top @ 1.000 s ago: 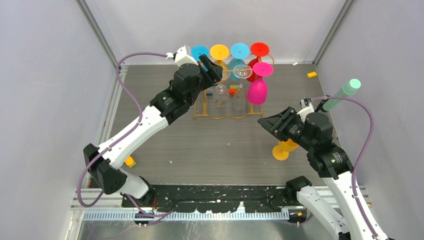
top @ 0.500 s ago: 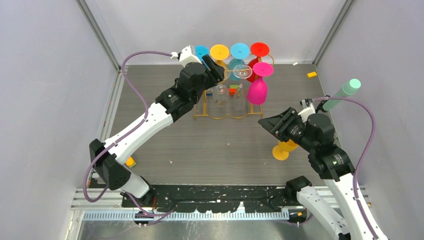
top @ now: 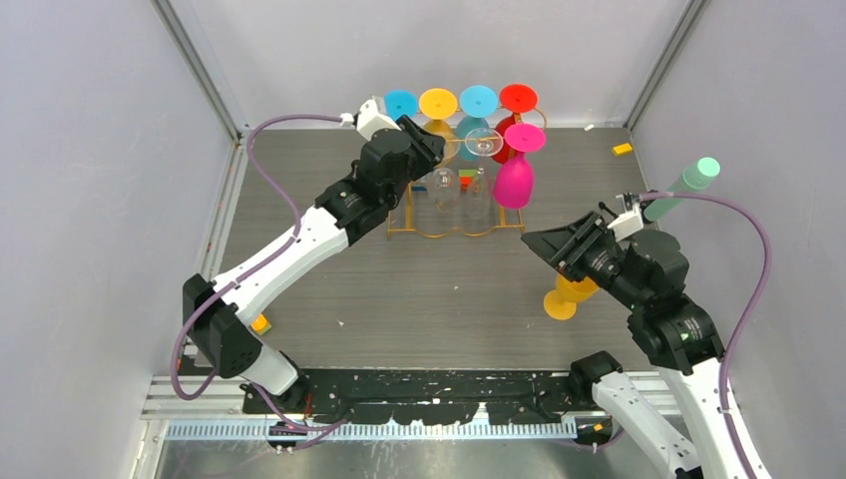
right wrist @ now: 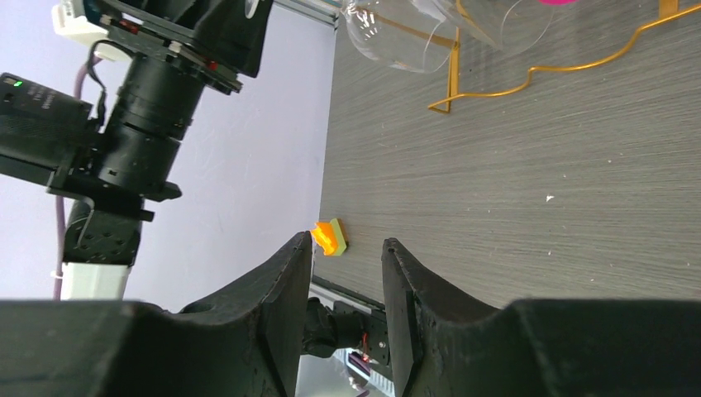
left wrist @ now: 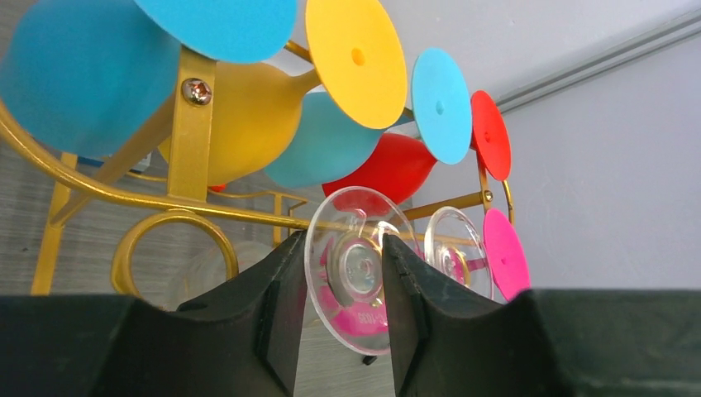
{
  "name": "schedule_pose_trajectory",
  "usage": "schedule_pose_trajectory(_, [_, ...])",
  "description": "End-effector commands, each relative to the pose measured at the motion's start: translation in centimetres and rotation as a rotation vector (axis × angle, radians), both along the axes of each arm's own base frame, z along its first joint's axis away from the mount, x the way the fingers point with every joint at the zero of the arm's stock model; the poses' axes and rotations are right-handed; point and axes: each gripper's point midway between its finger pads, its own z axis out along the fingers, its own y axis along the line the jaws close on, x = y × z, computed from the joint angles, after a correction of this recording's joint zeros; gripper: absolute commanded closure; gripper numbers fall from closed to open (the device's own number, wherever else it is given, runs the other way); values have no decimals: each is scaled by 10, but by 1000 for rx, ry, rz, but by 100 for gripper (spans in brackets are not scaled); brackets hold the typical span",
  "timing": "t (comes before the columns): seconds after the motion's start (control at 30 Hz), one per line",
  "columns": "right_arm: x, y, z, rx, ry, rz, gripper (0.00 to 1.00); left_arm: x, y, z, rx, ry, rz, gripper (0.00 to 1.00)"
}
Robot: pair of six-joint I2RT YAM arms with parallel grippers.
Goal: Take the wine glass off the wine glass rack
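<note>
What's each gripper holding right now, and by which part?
Nothing gripped. The left gripper is open, its fingers flanking the clear wine glass at its foot, on the wine glass rack. The right gripper is open and empty.

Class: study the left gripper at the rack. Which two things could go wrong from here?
1. The left gripper frames the thin foot of the clear wine glass; closing there, it may slip.
2. A second clear glass hangs close beside it on the gold rack; pulling out could knock it.
</note>
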Motion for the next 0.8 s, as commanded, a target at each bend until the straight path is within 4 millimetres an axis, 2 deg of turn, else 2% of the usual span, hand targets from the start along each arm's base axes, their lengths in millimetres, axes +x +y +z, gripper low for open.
schedule_pose_trajectory(0.0, [-7, -4, 24, 17, -54, -4, 58, 0, 6, 29, -134, -60, 28, 62])
schedule_pose_trajectory(0.17, [-9, -6, 25, 14, -61, -17, 58, -2, 10, 32, -177, -68, 31, 76])
schedule_pose_trajectory(0.5, [-6, -6, 20, 13, -48, -23, 58, -3, 13, 38, -144, -100, 30, 89])
schedule_pose_trajectory(0.6, [-6, -6, 20, 15, -47, -23, 58, -4, 14, 41, -145, -111, 28, 100])
schedule_pose_trajectory(0.67, [-5, -6, 20, 17, -47, -24, 58, -5, 13, 40, -147, -110, 22, 100])
schedule_pose_trajectory(0.77, [-5, -6, 20, 18, -46, -24, 58, -9, 11, 53, -205, -137, 2, 100])
